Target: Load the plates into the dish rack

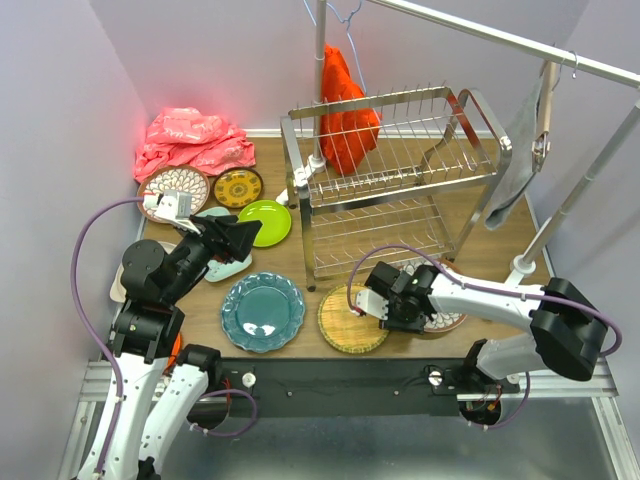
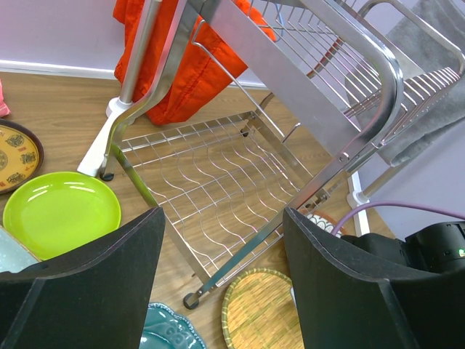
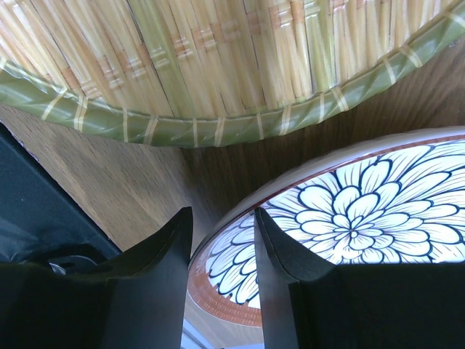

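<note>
The chrome dish rack (image 1: 400, 150) stands mid-table; the left wrist view shows its lower tier (image 2: 218, 189). My left gripper (image 1: 240, 238) hovers open over a mint tray (image 1: 215, 268) and holds nothing (image 2: 221, 214). A teal plate (image 1: 262, 311), a lime green plate (image 1: 266, 222) and a woven-yellow plate (image 1: 345, 325) lie in front of the rack. My right gripper (image 1: 392, 303) is low over a white petal-patterned plate (image 1: 450, 320). Its jaws (image 3: 223, 212) straddle that plate's rim (image 3: 363, 218), one finger over the face and one outside, with a small gap showing.
A dark-yellow round plate (image 1: 238, 187) and another patterned plate (image 1: 172, 185) sit at the back left by a pink cloth (image 1: 195, 140). A red-orange cloth (image 1: 345, 100) hangs behind the rack. A grey cloth (image 1: 520, 150) hangs from the rail at the right.
</note>
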